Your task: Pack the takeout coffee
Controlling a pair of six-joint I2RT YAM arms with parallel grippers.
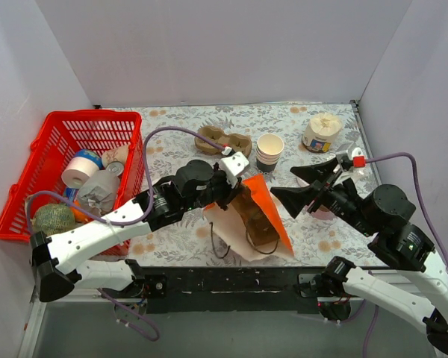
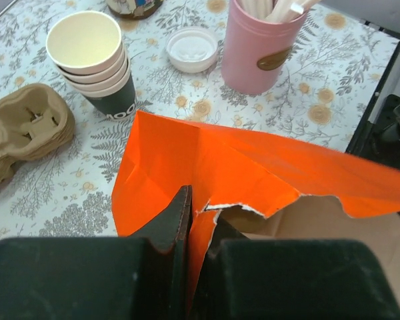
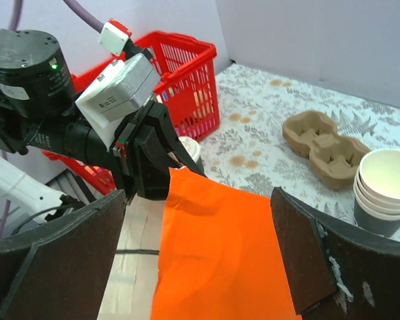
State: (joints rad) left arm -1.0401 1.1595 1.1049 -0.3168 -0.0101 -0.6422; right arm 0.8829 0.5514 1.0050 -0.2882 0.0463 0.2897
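Takeout coffee (image 2: 192,50): its white lid is sitting on the worktop (image 2: 307,100), between the stack of cups (image 2: 90,53) and the pink cup (image 2: 257,53), well beyond your left claw (image 2: 199,210).
Left claw: pressing together, pinching the paper bag's (image 2: 207,160) torn orange edge.
Right claw (image 3: 199,200): spreading wide, hovering over the bag.
Open room: bare worktop is showing all around the lid.

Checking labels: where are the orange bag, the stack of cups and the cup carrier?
orange bag (image 2: 207,167), left wrist view, its orange panel.
stack of cups (image 2: 83,41), left wrist view, inside the top cup.
cup carrier (image 3: 325,143), right wrist view, its middle.
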